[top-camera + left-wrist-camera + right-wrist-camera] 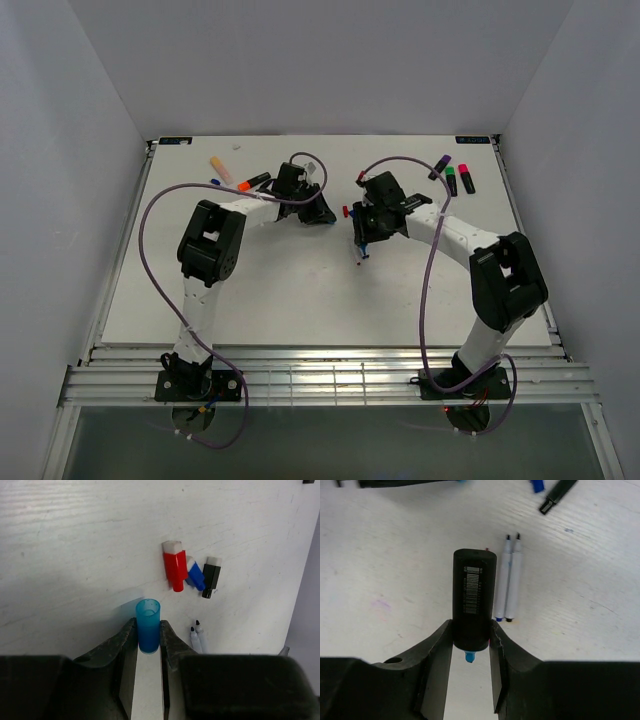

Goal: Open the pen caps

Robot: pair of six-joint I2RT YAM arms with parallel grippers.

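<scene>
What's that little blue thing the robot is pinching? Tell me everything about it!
It is a blue cap, a small see-through plastic tube with smooth sides. Its round open end points toward the camera, and no pen is in it. The left gripper is shut on it, its dark fingers pressing on the lower part from both sides. Nothing else seems to touch it. The white table lies behind it, with a soft shadow beside the cap.

Two thin pens (509, 582) lie just beside the right gripper (471, 630); the near table (300, 300) is open.
</scene>
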